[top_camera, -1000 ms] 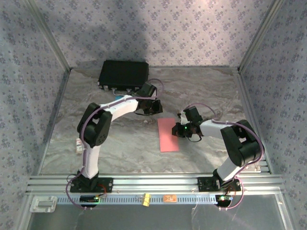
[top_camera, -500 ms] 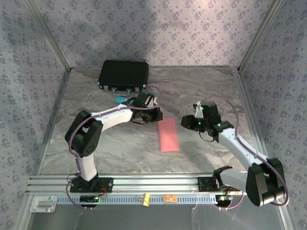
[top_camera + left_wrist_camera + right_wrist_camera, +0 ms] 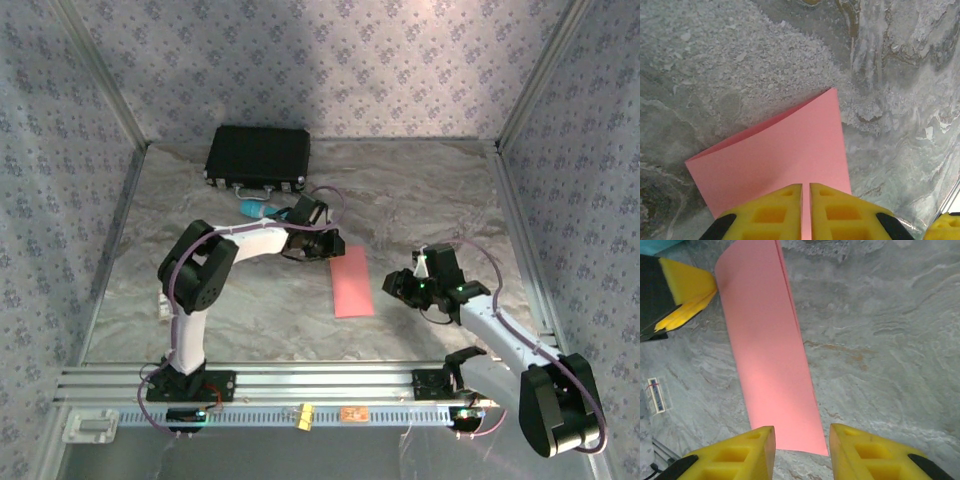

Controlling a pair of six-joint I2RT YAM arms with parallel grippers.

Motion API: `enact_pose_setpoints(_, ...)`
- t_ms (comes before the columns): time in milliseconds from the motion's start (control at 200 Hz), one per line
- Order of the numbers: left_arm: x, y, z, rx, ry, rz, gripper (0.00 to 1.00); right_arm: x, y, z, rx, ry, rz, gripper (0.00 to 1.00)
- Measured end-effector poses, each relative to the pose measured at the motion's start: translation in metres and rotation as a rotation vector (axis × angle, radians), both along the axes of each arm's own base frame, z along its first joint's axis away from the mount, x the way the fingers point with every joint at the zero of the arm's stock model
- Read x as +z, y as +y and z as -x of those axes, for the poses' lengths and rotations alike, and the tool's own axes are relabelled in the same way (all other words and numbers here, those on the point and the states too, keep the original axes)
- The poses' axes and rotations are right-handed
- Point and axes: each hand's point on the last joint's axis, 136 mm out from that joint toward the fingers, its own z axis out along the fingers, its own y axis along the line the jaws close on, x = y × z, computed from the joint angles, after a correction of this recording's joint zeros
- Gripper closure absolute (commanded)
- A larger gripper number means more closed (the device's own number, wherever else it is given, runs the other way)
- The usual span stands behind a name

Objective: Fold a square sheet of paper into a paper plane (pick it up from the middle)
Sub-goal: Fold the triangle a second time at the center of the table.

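A salmon-pink paper sheet [image 3: 352,283], folded into a narrow strip, is lying mid-frame on the counter [image 3: 430,200]. It is clear of the opening right hand [image 3: 397,285]. The clenched left hand [image 3: 325,245] is being pressed on its upper end.

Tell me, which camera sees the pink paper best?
The right wrist view: the pink paper lies large there, nearly its whole length, folded edge clear. The top view shows it whole but tiny; the left wrist view cuts it off.
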Motion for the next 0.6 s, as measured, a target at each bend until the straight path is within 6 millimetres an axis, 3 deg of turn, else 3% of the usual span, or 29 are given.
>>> enact_pose_setpoints(320,-0.026,0.008,-0.005,0.043,0.031,0.003,0.9,-0.019,0.021,0.01,0.113,0.105,-0.007,0.54)
enact_pose_setpoints(600,-0.026,0.007,-0.006,0.041,0.024,0.036,0.9,-0.037,0.032,0.015,0.169,0.202,-0.012,0.51)
